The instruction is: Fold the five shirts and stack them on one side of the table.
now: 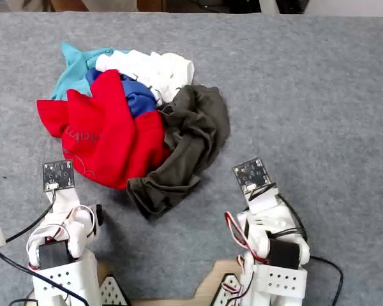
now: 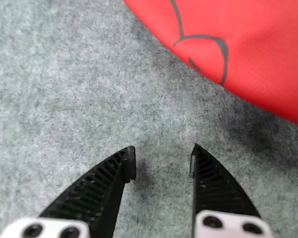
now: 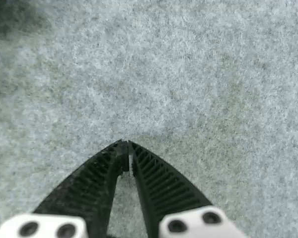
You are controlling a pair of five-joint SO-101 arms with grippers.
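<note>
Left claw (image 2: 162,149) parted near red shirt (image 2: 248,44); right claw (image 3: 127,145) closed above felt (image 3: 213,74)

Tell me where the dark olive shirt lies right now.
In the high view the dark olive shirt lies rightmost of the bunched shirts, against the red shirt and just below the white shirt.

Parted left pincer (image 2: 161,161) over grey table (image 2: 64,84), near red shirt (image 2: 258,44)

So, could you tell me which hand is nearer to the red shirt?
Left. The left hand is open over the mat just short of the red shirt; the right hand is shut over mat, with the dark shirt between it and the red one.
</note>
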